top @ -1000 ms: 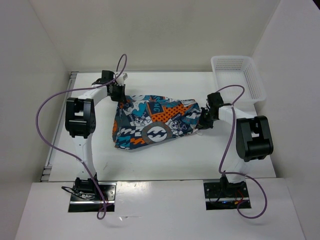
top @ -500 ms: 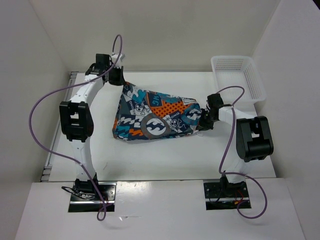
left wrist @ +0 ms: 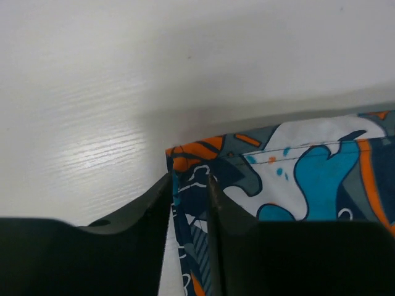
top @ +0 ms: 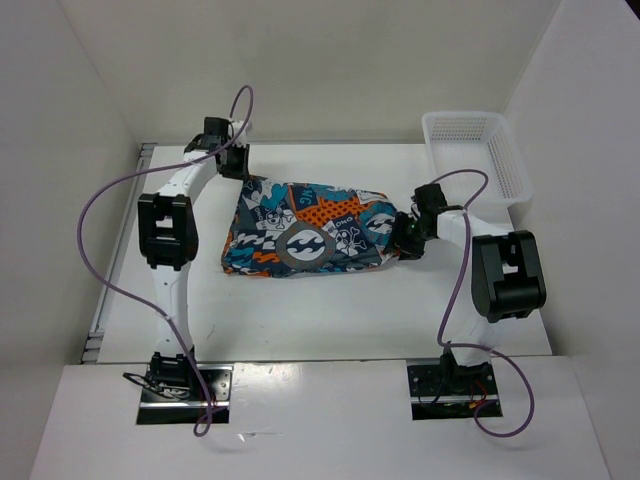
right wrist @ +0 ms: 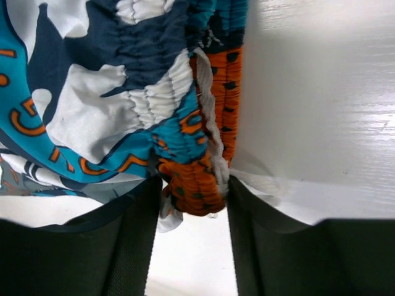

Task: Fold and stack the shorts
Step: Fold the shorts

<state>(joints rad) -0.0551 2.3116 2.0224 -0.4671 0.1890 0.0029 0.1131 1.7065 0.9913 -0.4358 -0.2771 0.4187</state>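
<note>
Two arms, one pair of shorts [top: 310, 240]. In the top view, the shorts stretch across the middle of the table [top: 300, 310] between your grippers. The left gripper [top: 237, 172] is just above the far-left corner of the fabric and the right gripper [top: 404, 243] is on its right end. The white mesh basket [top: 470, 150] sits at the far-right table corner, apart from the cloth.

Left wrist view: your fingers [left wrist: 154, 197] are nearly closed, opening just above a stitched hem corner with orange and teal print.

Right wrist view: the fingers [right wrist: 133, 240] are set wider, open around the gathered elastic waistband, which bunches orange between them. A white strip [right wrist: 262, 183] pokes out beside the right pad, probably a drawstring end.
</note>
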